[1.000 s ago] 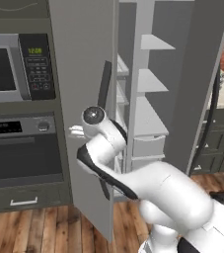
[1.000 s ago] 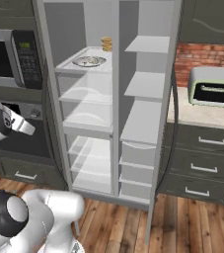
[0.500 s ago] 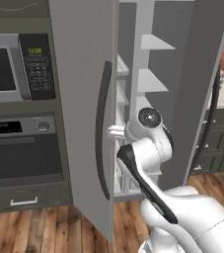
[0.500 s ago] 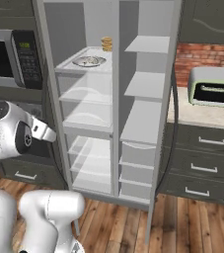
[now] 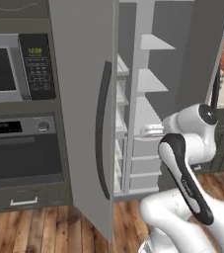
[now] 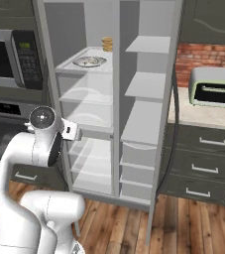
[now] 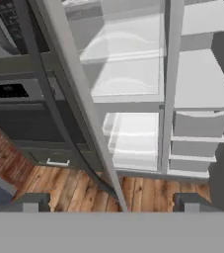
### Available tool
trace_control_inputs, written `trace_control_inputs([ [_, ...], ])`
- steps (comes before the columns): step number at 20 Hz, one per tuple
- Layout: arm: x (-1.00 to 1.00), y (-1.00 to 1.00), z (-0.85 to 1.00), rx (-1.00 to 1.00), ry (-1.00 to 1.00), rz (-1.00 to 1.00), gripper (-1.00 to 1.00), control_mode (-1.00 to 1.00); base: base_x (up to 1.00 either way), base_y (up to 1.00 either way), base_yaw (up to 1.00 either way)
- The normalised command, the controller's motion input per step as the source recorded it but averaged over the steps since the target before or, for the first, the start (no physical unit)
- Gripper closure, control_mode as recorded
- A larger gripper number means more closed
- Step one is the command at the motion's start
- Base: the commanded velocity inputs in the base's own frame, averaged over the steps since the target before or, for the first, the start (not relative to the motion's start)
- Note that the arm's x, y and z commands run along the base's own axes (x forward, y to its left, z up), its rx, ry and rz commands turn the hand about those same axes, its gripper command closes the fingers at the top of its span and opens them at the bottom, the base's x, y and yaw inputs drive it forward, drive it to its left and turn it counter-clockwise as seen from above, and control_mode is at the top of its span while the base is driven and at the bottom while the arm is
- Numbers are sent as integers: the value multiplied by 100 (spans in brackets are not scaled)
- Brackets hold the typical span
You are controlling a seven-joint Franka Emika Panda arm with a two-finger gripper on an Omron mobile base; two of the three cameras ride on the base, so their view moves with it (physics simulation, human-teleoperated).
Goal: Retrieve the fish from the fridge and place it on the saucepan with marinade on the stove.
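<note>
The grey fridge [image 6: 115,124] stands with both doors open, its white shelves showing. On its upper left shelf a round grey plate [image 6: 78,63] carries the small pale grey fish [image 6: 90,60]. My gripper [image 6: 77,132] hovers in front of the left compartment's middle shelves, well below the fish. From the other side the gripper [image 5: 147,131] sits just right of the open left door [image 5: 84,99] and its dark curved handle [image 5: 102,128]. In the hand view the gripper [image 7: 111,202] is open and holds nothing, facing the lower shelves. The saucepan, marinade and stove are out of view.
Tan stacked rounds [image 6: 107,43] sit behind the plate. A microwave [image 5: 10,64] and an oven [image 5: 19,158] are built in left of the fridge. To the right, a toaster oven [image 6: 215,88] stands on a counter over drawers [image 6: 203,163]. The open right door's edge [image 6: 171,124] juts forward.
My hand has swung right, from the outer face of the left door past its edge, and now stands before the fridge's open shelves. The doors have not moved.
</note>
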Motion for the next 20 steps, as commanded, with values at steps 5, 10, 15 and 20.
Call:
trace_control_inputs([
  [5,0,-3,-4,-6,-25,18,-100,-100,0,0,0],
  [10,-3,-2,-6,-23,-19,7,-100,-100,0,0,0],
  [15,-1,-4,0,-34,0,16,-100,-100,0,0,0],
  [20,13,-5,1,-38,0,32,-100,-100,0,0,0],
])
